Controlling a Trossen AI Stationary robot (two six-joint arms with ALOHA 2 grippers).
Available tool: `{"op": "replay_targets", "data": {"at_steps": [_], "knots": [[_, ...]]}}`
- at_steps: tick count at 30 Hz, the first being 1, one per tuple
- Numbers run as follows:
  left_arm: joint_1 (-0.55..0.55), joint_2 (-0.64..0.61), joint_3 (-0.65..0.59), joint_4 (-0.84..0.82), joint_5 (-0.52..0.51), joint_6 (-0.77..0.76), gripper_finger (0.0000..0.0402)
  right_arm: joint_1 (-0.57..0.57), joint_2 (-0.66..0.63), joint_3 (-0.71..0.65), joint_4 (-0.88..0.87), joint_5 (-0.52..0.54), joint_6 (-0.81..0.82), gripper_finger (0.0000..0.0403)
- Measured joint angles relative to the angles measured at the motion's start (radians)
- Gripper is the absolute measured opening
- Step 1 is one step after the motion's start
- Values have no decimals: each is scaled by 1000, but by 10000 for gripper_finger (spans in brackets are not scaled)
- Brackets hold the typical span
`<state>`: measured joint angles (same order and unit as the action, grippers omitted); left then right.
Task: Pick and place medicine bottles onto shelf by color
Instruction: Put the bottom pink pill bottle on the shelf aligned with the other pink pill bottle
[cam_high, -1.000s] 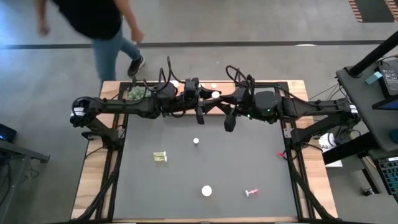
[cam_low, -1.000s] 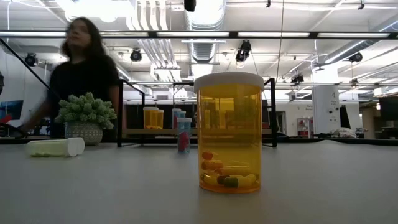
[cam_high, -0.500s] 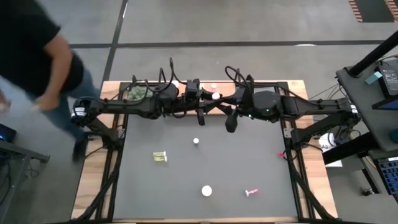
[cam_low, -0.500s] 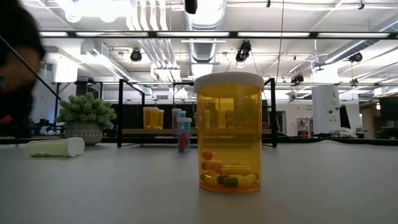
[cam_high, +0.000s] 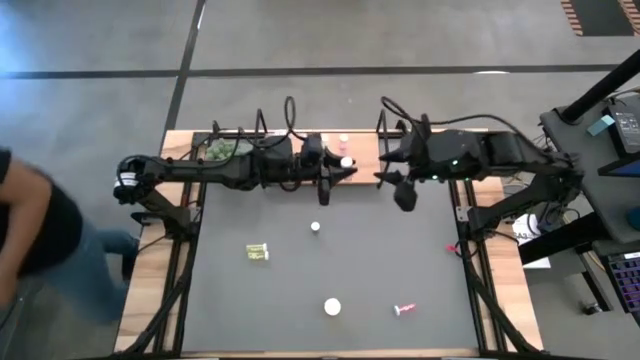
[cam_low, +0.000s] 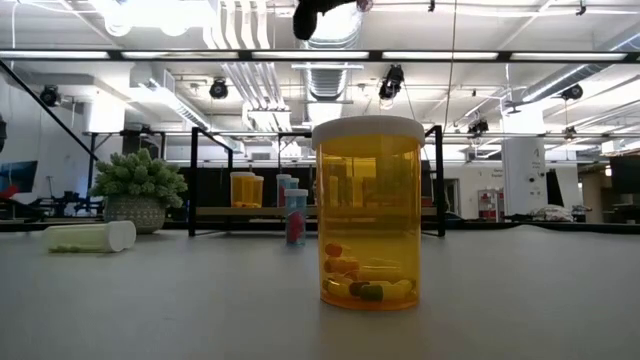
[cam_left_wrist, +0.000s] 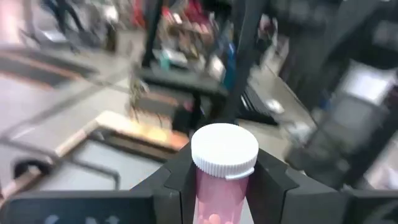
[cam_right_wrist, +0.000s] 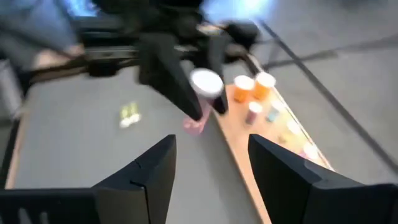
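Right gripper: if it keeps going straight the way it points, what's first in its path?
Likely the pink bottle held in the left gripper, seen between the right gripper's open fingers; depth is unclear.

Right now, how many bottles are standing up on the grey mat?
2: a big orange bottle near the front edge of the mat, a small bottle at its middle. Others may be hidden.

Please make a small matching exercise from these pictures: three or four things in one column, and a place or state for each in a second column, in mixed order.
Things:
1. pink bottle
2. big orange bottle
3. yellow-green bottle
4. right gripper

Places or states:
a. lying on its side on the table
b. jaws open, holding nothing
c. held in the left gripper
d. standing upright, pills inside

Pairs: 1-c, 2-d, 3-a, 4-b
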<state>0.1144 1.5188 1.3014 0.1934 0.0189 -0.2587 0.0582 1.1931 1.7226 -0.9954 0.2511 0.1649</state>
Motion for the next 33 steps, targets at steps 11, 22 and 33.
{"op": "replay_targets", "data": {"at_steps": [11,22,33], "knots": [[-1,0,0,-129,456,-25,91,0,51,33,-13,-332,-378,164],[-103,3,0,-125,633,-27,91,3,252,123,-10,-517,-474,160],[-116,49,5,-87,609,-70,91,29,379,308,-85,-602,-577,160]]}}
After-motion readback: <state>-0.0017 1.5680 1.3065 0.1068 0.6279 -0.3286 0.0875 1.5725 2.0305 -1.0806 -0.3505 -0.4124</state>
